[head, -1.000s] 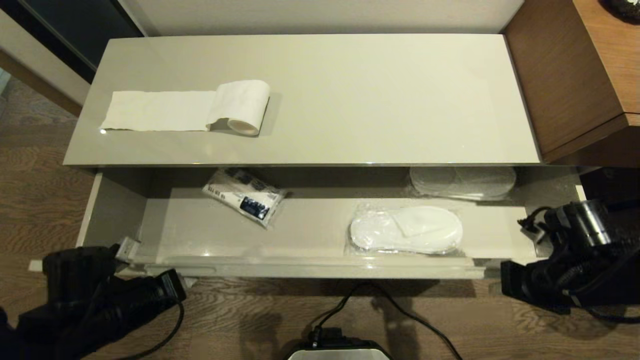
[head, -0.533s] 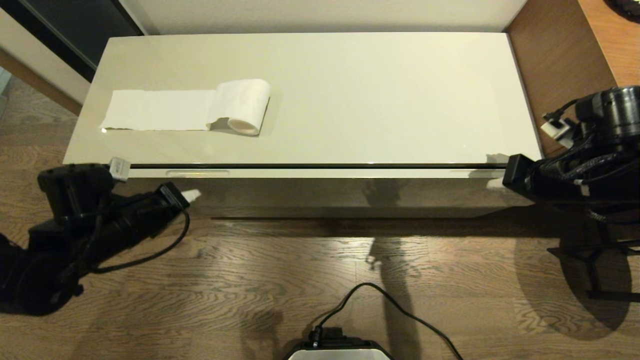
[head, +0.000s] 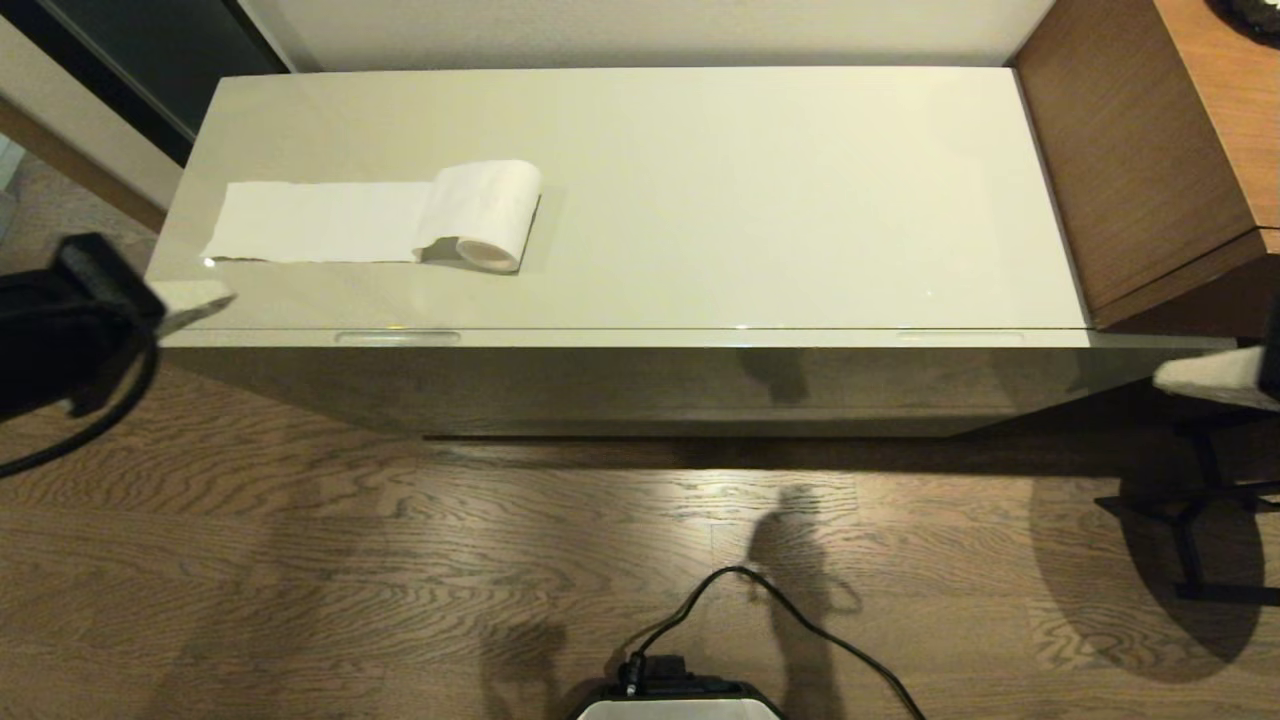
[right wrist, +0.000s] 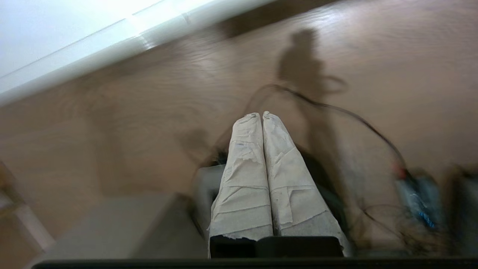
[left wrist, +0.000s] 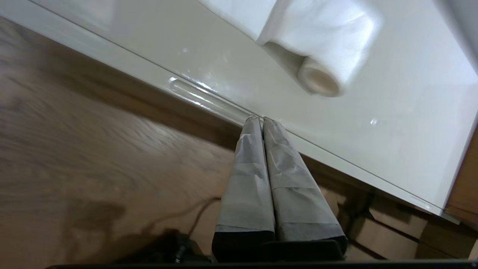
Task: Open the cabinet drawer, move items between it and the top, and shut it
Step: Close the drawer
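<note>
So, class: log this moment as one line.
drawer: closed | toilet roll: on top | left gripper: shut, empty | right gripper: shut, empty

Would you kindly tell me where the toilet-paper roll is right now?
In the head view the toilet-paper roll lies on the cabinet top, on the robot's left half, its loose tail stretched flat toward the left end.
</note>
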